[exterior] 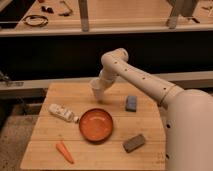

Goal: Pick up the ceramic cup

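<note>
The ceramic cup (95, 85) is small, plain and white. It sits in my gripper (100, 90) above the back middle of the wooden table (50, 145), a little behind the orange bowl (96, 124). The gripper is shut on the cup, and its fingers cover the cup's right side. The cup looks slightly tilted and is off the tabletop. My white arm (145, 82) reaches in from the right.
A long white bottle (62, 113) lies left of the bowl. A carrot (65, 151) lies at the front left. A blue sponge (131, 103) sits to the right and a grey block (134, 142) at the front right. A dark shelf runs behind the table.
</note>
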